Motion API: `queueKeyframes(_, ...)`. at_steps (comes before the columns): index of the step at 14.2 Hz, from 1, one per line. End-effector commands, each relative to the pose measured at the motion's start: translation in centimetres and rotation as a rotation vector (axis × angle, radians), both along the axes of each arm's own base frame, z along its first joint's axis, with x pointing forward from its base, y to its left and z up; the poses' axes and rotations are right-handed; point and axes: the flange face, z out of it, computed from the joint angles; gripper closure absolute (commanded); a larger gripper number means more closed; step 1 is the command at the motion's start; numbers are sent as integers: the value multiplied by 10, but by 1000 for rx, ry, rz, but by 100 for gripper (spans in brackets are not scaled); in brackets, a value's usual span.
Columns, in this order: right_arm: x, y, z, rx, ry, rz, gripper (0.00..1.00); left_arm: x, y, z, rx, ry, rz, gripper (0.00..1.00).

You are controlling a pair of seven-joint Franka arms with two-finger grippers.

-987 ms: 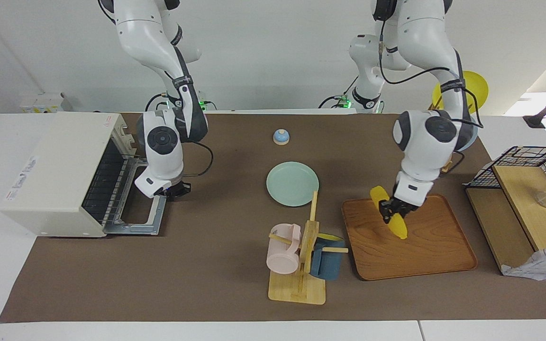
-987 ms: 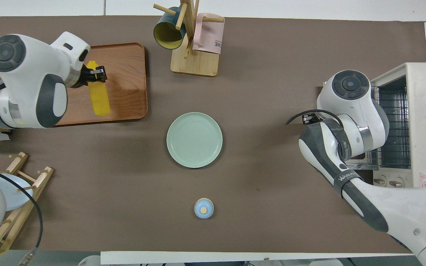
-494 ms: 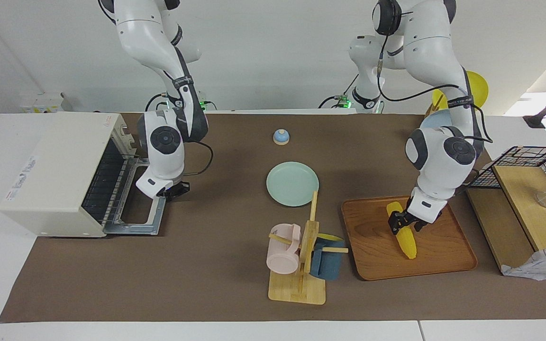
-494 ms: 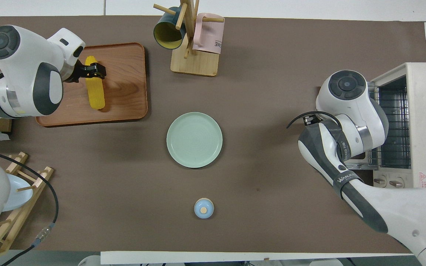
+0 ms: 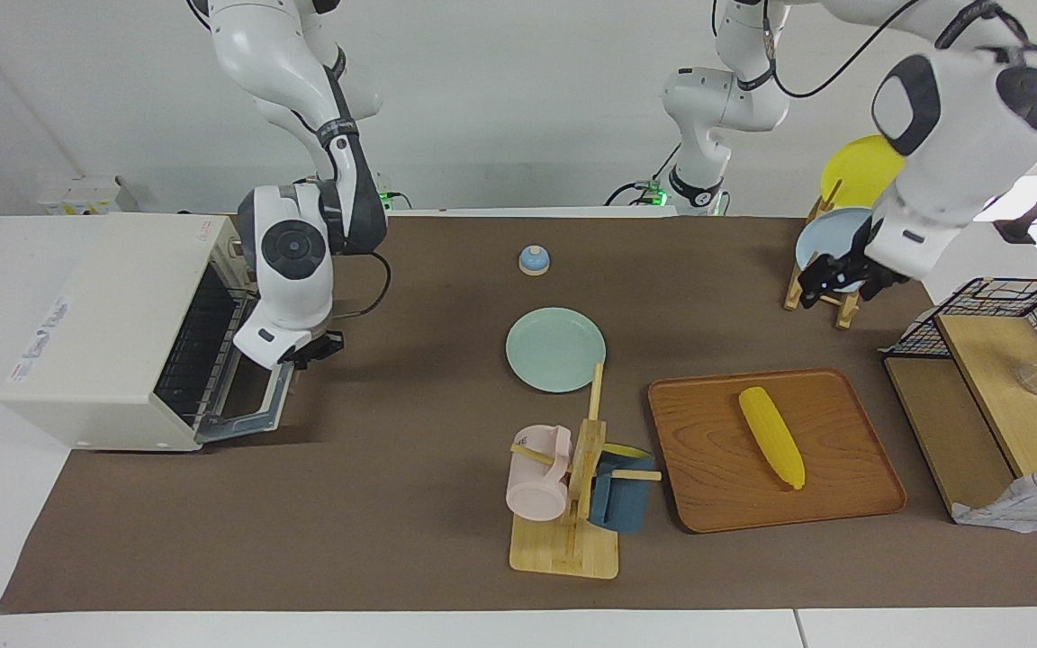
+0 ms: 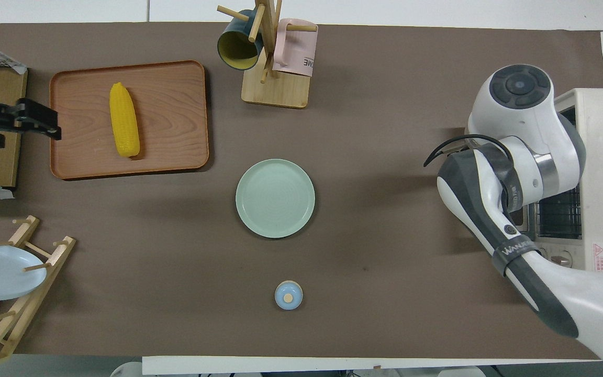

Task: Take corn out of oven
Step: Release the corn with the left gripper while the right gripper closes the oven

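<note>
The yellow corn (image 5: 771,436) lies loose on the wooden tray (image 5: 716,490), also in the overhead view (image 6: 124,119). My left gripper (image 5: 843,277) is open and empty, raised high; in the overhead view (image 6: 34,121) it is over the tray's edge (image 6: 176,104) toward the left arm's end. The cream-white oven (image 5: 113,315) stands at the right arm's end. Its door (image 5: 253,409) is tilted part way up. My right gripper (image 5: 307,349) is at the door's outer edge; the overhead view hides it under the arm. The oven's wire rack (image 6: 558,214) shows no corn.
A green plate (image 5: 555,349) lies mid-table, with a small blue bell (image 5: 534,260) nearer the robots. A mug rack (image 5: 572,504) with pink and blue mugs stands beside the tray. A plate rack (image 5: 829,243) and a black wire basket (image 5: 1005,306) are at the left arm's end.
My left gripper let go of the corn on the tray and rose up and away toward the left arm's end. My right gripper moved toward the oven, and the flat door has tilted up.
</note>
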Motion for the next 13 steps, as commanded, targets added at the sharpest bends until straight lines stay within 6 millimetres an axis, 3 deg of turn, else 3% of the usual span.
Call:
queueKeyframes(1,1,-51,34,-5,-20,7,98,5,1,4,18,25,-55,0)
queueKeyframes(5,-13,-78,70,-4,-15,15,92,3,2,5,17,24,-44,0)
queueKeyframes(8,-26,-93,98,54,-25,1,77,3,2,3,17,27,-45,0)
queueKeyframes(10,-39,-106,116,85,-22,-24,57,2,3,3,16,26,-42,0)
queueKeyframes(11,-45,-107,132,163,-51,-64,34,2,3,3,16,26,-42,0)
queueKeyframes(12,-49,-105,152,257,-96,-100,0,2,3,3,16,26,-44,0)
queueKeyframes(13,-49,-99,178,317,-127,-115,0,2,2,3,16,26,-45,0)
